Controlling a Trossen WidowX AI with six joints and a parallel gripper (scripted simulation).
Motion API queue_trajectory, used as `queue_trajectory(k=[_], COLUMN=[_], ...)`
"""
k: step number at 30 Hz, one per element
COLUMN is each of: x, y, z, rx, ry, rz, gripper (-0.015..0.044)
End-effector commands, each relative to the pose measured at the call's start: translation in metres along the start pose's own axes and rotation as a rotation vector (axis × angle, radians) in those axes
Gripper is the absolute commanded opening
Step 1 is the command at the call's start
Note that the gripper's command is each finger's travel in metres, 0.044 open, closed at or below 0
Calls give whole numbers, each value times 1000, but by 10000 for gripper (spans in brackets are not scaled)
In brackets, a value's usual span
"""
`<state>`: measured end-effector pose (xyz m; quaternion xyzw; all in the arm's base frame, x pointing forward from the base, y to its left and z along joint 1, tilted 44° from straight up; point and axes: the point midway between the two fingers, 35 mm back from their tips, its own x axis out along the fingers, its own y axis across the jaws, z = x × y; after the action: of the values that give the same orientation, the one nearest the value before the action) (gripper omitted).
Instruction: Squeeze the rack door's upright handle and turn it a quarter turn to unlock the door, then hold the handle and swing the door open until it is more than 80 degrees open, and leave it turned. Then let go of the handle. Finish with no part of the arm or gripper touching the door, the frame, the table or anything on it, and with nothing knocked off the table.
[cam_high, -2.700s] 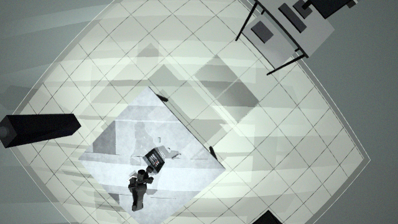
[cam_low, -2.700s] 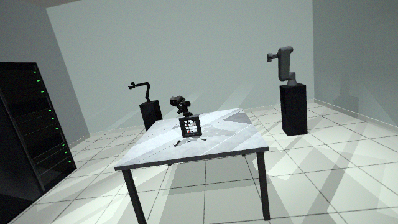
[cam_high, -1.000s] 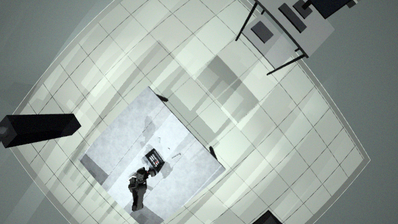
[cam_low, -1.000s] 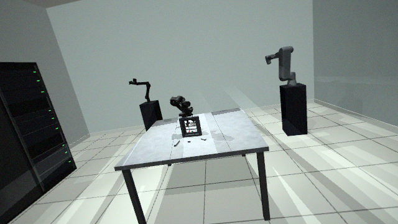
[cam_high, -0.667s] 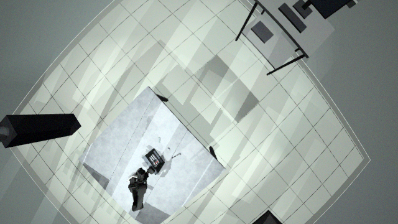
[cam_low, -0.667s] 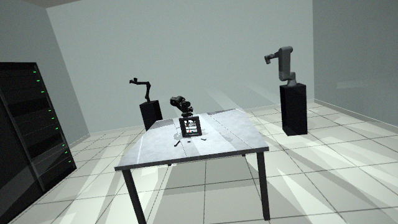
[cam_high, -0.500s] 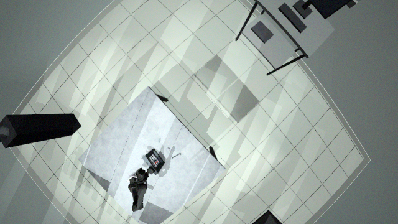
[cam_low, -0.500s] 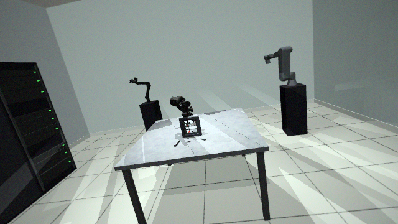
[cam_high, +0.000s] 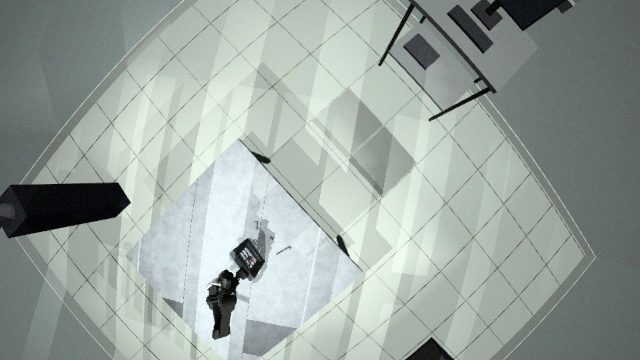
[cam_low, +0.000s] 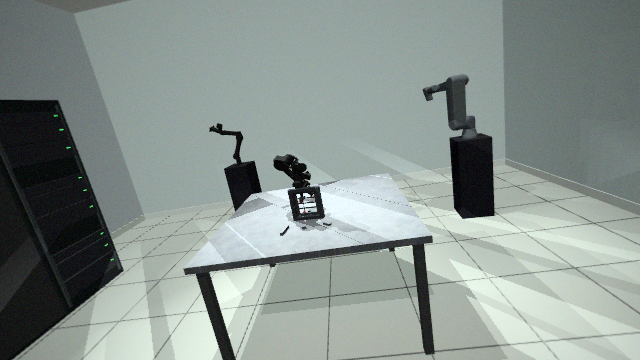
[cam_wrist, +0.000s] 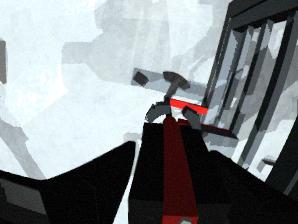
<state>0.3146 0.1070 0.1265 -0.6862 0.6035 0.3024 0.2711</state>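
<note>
The small black rack (cam_high: 251, 246) (cam_low: 291, 205) stands on the table with no door panel seen standing out from it; its slatted side (cam_wrist: 252, 75) fills the wrist view's right. The handle, black with a dark red stripe (cam_wrist: 177, 170), lies between my gripper's fingers (cam_wrist: 173, 146). The fingers are partly open. A thin pale gap shows between the left finger and the handle; the right finger is close against it or touching. A bright red bar (cam_wrist: 189, 106) shows beyond the handle. The arm (cam_high: 221, 300) (cam_low: 294, 167) reaches over the rack's near side. The exact door angle is hidden.
On the table (cam_high: 165, 240) (cam_low: 370, 200), beyond the rack, lie a thin dark rod (cam_high: 283, 250) (cam_low: 284, 230) and small dark pieces (cam_high: 257, 225) (cam_low: 327, 224). In the wrist view, a dark T-shaped piece (cam_wrist: 175, 80) and a small block (cam_wrist: 140, 78) show past the handle.
</note>
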Motion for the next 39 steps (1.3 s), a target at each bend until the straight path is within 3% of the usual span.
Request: queue_trajectory(k=[1,26,39], x=[0,0,0], y=[0,0,6], z=[0,0,4], rx=[-5,-5,174], ry=[2,2,6], rz=[-3,-3,1], gripper=[181,16,16])
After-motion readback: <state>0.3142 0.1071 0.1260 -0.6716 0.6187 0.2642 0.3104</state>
